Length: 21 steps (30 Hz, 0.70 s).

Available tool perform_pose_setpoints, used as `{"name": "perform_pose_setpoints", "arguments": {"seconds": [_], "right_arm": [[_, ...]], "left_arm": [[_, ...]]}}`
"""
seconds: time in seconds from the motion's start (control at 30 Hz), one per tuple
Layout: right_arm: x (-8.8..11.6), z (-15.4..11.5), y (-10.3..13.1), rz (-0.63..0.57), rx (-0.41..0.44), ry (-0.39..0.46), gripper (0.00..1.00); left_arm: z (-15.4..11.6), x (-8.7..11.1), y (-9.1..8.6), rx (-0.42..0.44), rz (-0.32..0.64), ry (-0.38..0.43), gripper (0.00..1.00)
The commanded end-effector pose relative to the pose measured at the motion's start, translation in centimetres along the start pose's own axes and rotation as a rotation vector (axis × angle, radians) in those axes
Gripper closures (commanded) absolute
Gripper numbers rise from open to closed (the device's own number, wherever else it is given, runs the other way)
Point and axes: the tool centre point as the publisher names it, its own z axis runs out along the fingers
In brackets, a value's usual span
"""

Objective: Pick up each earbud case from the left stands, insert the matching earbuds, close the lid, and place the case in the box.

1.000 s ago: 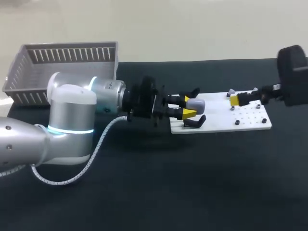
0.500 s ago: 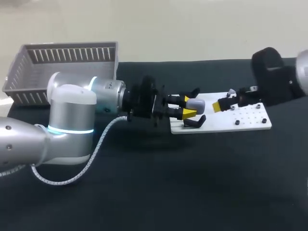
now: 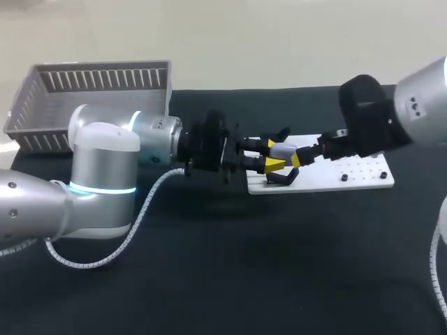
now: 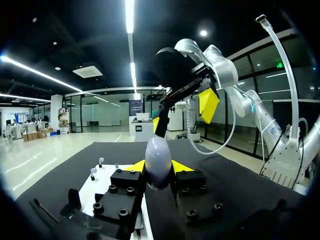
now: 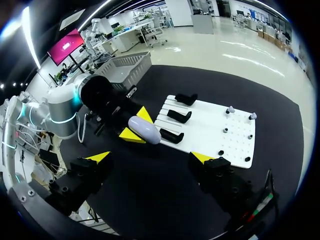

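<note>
The left gripper [image 3: 274, 154] pinches the white earbud case [image 3: 283, 150] between its two yellow tips, one on each side. In the left wrist view the case [image 4: 159, 160] stands upright in that grip, rising above the tips. Held this way, it is off the table [image 3: 230, 265] and over the near end of the white board [image 3: 363, 183].

Just ahead of the case is the right gripper [image 3: 299, 158], with its jaws spread wide and nothing between them. From the right wrist view, its own tips [image 5: 150, 157] stand well apart, and the case [image 5: 144, 130] lies ahead of the gap, touching neither finger.

Beyond the left gripper's tips, three black stands [image 5: 179, 116] sit in a row at one end of the board [image 5: 210, 131]. Farther along the board, at the end away from the stands, two small pale earbuds [image 5: 230, 109] sit on pegs.

Farthest off, behind the left arm, the grey slatted basket [image 3: 42, 118] stands at the table's corner, well apart from both grippers.
</note>
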Motion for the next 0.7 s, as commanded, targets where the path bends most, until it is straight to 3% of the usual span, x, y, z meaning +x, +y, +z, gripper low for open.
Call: {"name": "perform_pose_setpoints", "arguments": {"seconds": [0.03,0.7], "right_arm": [[-0.1,1.1,0.1,0.008,0.240,0.000,0.00],[-0.4,3.3,-1.0,0.057,0.219,0.044,0.00]], "left_arm": [[0.0,0.1,0.0,-0.002,0.002,-0.003,1.00],[0.0,0.1,0.0,-0.002,0.002,-0.003,1.00]]}}
